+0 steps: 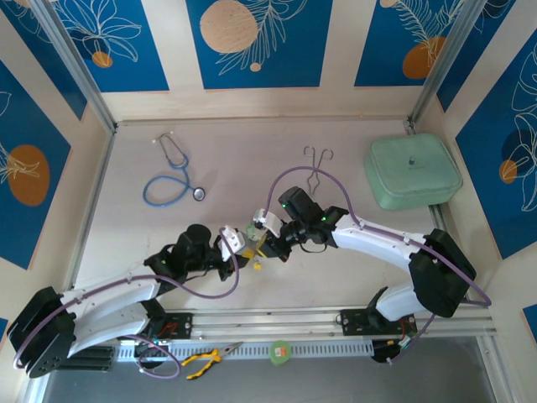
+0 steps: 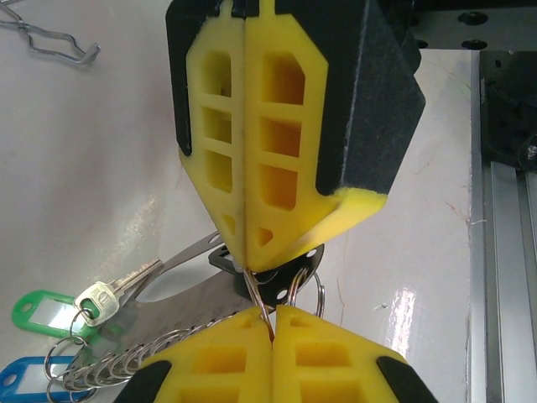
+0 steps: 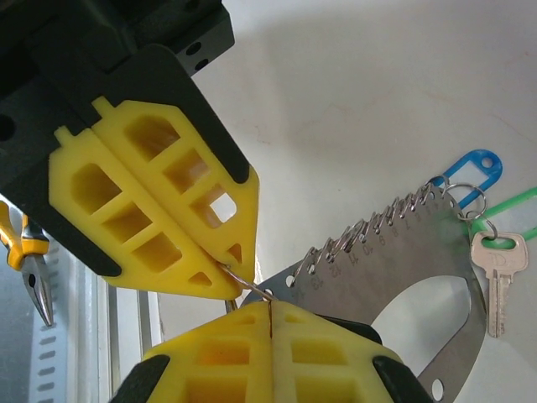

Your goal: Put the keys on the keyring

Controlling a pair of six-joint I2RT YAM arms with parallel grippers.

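— Where do the arms meet?
— Mid-worktop (image 1: 252, 159), toward its near edge: left gripper (image 2: 273, 317) and right gripper (image 3: 270, 306) tip to tip.
— The keyring (image 3: 394, 260)?
— At their tips.
— Keys?
— A silver key (image 2: 101, 300) by the green tab (image 2: 46, 312).
— Jaws?
— Both clamped on one thin wire ring (image 2: 255, 295).

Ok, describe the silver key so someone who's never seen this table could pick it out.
Centre of the table: a flat metal plate carries a row of small rings along its edge. At the row's end sits the silver key, beside a green tag and a blue tag; unlike them, it is bare metal.
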